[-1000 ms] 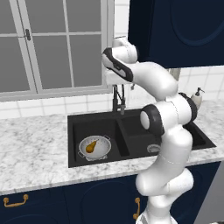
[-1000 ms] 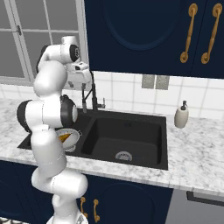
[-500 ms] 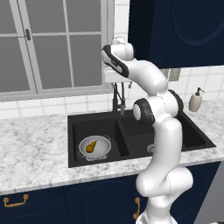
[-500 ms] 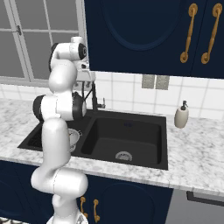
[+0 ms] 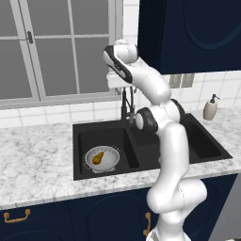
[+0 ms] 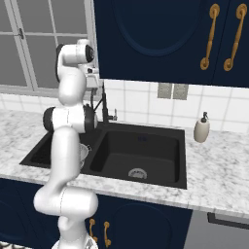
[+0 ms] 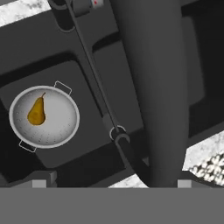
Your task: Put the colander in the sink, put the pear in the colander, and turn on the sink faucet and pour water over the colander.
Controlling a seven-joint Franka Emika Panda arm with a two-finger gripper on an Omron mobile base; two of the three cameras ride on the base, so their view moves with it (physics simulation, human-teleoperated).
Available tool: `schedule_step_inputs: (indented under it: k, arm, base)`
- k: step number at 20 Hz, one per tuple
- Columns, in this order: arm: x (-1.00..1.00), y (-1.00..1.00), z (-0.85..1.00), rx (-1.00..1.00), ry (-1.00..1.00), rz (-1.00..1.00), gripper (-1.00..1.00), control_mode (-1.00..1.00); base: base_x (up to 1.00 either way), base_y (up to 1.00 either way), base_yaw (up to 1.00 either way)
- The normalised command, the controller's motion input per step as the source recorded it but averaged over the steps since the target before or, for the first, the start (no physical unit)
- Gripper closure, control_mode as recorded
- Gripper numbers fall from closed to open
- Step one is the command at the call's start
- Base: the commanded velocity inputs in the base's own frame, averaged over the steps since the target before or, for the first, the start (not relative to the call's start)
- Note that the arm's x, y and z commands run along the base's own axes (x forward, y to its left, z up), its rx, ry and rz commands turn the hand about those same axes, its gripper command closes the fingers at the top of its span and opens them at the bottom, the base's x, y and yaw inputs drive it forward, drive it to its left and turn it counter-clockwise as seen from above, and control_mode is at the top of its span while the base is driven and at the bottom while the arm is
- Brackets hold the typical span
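In the left base view, the white marbled counter (image 5: 37, 160) runs under a large grey window (image 5: 56, 47), with white wall tiles between them and a dark blue cabinet (image 5: 193, 33) above on the right. The black sink (image 5: 155, 146) is set in the counter. The colander (image 5: 101, 158) stands in the left basin, and the pear (image 5: 97, 157) lies inside it. The sink faucet (image 5: 126, 106) rises behind the divider of the two basins. A beige soap dispenser (image 5: 210, 108) stands on the counter, to the right of the sink. The gripper (image 5: 114, 80) hangs right at the top of the faucet.

In the right base view, the right basin shows a round silver drain (image 6: 137, 173). Two grey wall sockets (image 6: 172, 90) sit on the tiles, and gold handles (image 6: 209, 36) hang on the upper cabinet doors.

In the hand view, the camera looks down along the faucet neck, and the colander with the pear appears below on the left. The fingers are spread wide and hold nothing.
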Motion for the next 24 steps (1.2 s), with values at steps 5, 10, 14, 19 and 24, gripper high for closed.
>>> schedule_step_inputs:
  k: [5, 10, 14, 19, 24]
  arm:
    - [0.38, -0.23, -0.41, 0.01, 0.00, 0.00, -1.00, -1.00]
    - [0.24, -0.36, -0.39, 0.02, -0.07, 0.00, -1.00, -1.00]
    - [-0.05, -0.15, -0.12, 0.00, -0.13, 0.02, -1.00, -1.00]
    - [-0.33, -0.26, 0.00, 0.03, -0.15, 0.08, -1.00, -1.00]
    - [-0.13, -0.22, -0.06, 0.07, -0.12, 0.20, -1.00, -1.00]
  base:
    - [0.00, 0.00, 0.00]
    - [0.00, 0.00, 0.00]
    - [0.00, 0.00, 0.00]
    - [0.00, 0.00, 0.00]
    - [0.00, 0.00, 0.00]
